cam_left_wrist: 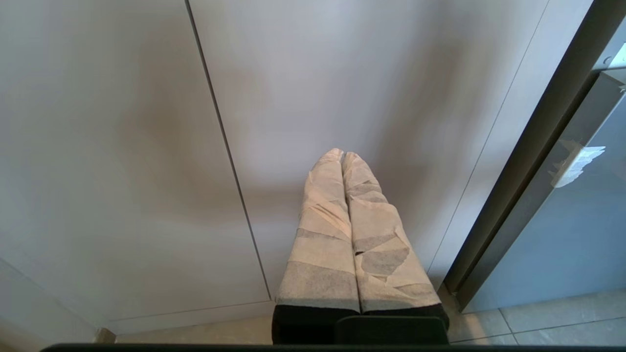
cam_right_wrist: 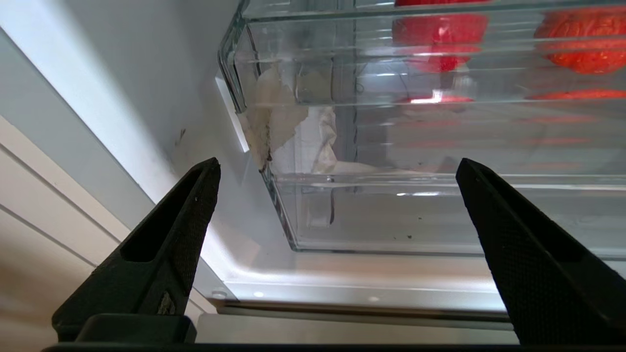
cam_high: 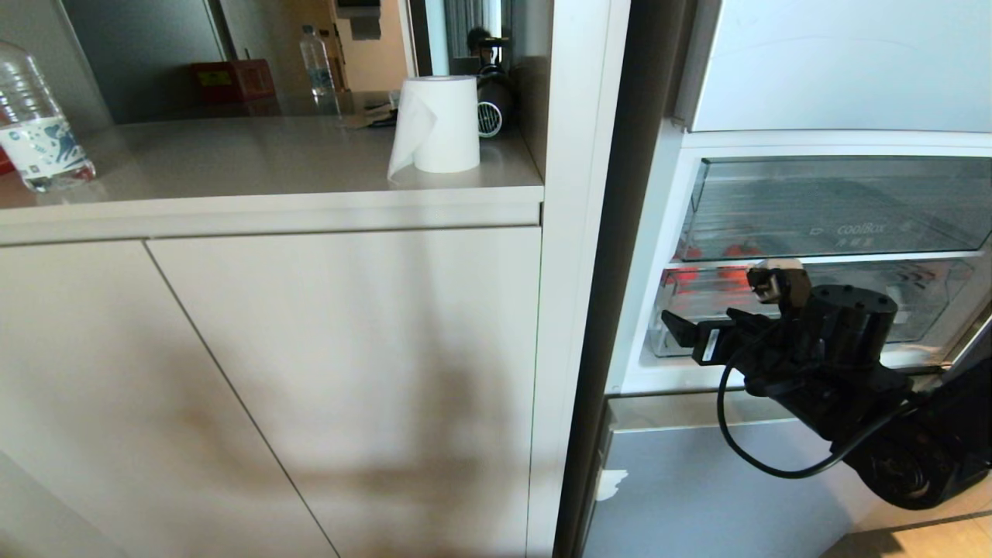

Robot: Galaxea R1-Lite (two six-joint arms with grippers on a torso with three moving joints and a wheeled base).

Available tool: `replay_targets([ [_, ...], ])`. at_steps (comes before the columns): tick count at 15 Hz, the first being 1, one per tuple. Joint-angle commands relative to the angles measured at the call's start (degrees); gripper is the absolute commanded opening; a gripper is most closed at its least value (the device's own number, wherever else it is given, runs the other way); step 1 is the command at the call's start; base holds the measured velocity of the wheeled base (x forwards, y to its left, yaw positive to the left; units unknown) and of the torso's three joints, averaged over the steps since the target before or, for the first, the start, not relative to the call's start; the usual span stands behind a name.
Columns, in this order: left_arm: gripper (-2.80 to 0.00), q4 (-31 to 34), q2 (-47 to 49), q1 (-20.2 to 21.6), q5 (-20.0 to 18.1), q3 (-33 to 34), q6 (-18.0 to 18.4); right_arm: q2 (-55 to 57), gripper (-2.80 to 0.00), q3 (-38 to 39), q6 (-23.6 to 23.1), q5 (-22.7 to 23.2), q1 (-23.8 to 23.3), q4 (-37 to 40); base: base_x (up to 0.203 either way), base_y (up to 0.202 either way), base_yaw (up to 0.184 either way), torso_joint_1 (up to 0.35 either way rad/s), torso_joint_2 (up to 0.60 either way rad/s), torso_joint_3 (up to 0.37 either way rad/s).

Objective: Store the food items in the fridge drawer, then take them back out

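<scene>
Found left end effector (cam_left_wrist: 342, 156) parked low, taped fingers pressed together, holding nothing, aimed at the cabinet doors (cam_left_wrist: 122, 146). No risk seen there.

Head view, left to right: noted water bottle (cam_high: 35, 124) at upper left on the surface (cam_high: 232, 155), paper roll (cam_high: 438, 124) upper centre. Both well apart from the work, so no collision worry.

Right of the white frame post (cam_high: 573, 232): saw fridge drawer (cam_high: 922, 310) at centre right, seemingly pushed in, directly under the coolBox bin (cam_high: 845, 209). Spotted food items (cam_right_wrist: 440, 29) as red shapes inside the drawer, behind its clear front, toward the back.

Found right end effector (cam_right_wrist: 338, 164) spread wide, empty, hovering just in front of the drawer's left front corner, near the whitish patch (cam_right_wrist: 274, 122).

Risks judged:
- Sat off-centre toward the corner. Pulling from there could rack the drawer and jam it.
- Had one finger close to the fridge's inner side wall (cam_right_wrist: 146, 98). Little room on that side, so could scrape or wedge.
- Saw plain, smooth lip. Could slip out of a shallow pinch.
- Could catch the coolBox bin's lip instead if raised too far, given the thin gap between the two.
- Fruit could roll on a jerky pull.
- Noted cable loop (cam_high: 744, 457) hanging over the lower door panel (cam_high: 697, 496). Possible snag.

Room: open toward frame right along the drawer front and outward from the fridge, tight toward the wall and above.
</scene>
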Motion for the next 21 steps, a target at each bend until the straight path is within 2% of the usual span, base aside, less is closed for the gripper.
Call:
replay_targets([
  [1, -2.8, 0.0, 0.1, 0.0, 0.0, 0.0, 0.0, 0.4, 0.0, -0.3, 0.0, 0.0, 0.2, -0.8, 0.0, 0.0, 0.0, 0.0, 0.0, 0.0],
  [6, -2.8, 0.0, 0.1, 0.0, 0.0, 0.0, 0.0, 0.7, 0.0, -1.9, 0.3, 0.1, 0.4, -0.8, 0.0, 0.0, 0.0, 0.0, 0.0, 0.0],
  [12, -2.8, 0.0, 0.0, 0.0, 0.0, 0.0, 0.0, 2.3, 0.0, -3.8, 0.3, -0.3, 2.8, -0.8, 0.0, 0.0, 0.0, 0.0, 0.0, 0.0],
  [13, -2.8, 0.0, 0.1, 0.0, 0.0, 0.0, 0.0, 2.3, -2.8, -4.0, 0.3, -0.3, 2.8, -0.8, 0.0, 0.0, 0.0, 0.0, 0.0, 0.0],
  [19, -2.8, 0.0, 0.0, 0.0, 0.0, 0.0, 0.0, 3.1, -2.8, -5.8, 0.3, -0.6, 4.7, -0.8, 0.0, 0.0, 0.0, 0.0, 0.0, 0.0],
  [21, -2.8, 0.0, 0.1, 0.0, 0.0, 0.0, 0.0, 4.2, -2.8, -6.8, 0.3, -3.3, 5.2, -0.8, 0.0, 0.0, 0.0, 0.0, 0.0, 0.0],
])
